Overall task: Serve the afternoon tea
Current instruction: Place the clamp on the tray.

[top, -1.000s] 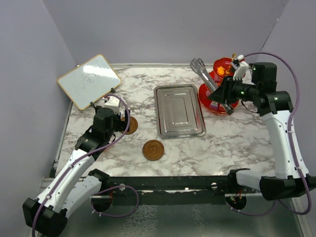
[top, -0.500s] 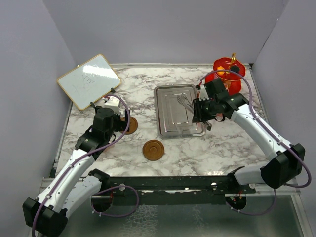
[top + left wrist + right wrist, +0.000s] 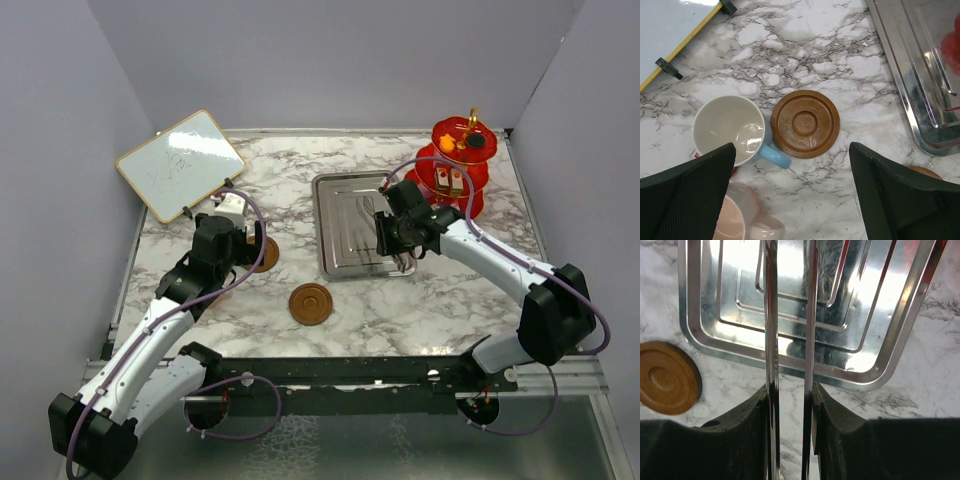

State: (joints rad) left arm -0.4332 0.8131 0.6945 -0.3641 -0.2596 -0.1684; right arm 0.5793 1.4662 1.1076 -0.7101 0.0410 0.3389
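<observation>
Tongs (image 3: 771, 315) sit clamped in the right gripper (image 3: 790, 390) above the steel tray (image 3: 345, 215); the left gripper (image 3: 792, 150), jaws wide apart, hovers left of the tray over the blue cup (image 3: 730, 130), pink cup (image 3: 735, 225) and one saucer (image 3: 805, 123); a second saucer (image 3: 311, 303) lies off the tray's near-left corner; the red stand (image 3: 455, 170) rises by its far-right corner.

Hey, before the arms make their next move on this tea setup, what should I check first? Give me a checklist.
1. Right gripper shut on tongs: ok.
2. Tongs above steel tray: ok.
3. Left gripper open, clear of blue cup: ok.
4. Blue cup on left saucer: not ok, it stands beside it.
5. Cup on near saucer: not ok, bare.
6. Some cake pieces on stand: ok.
</observation>
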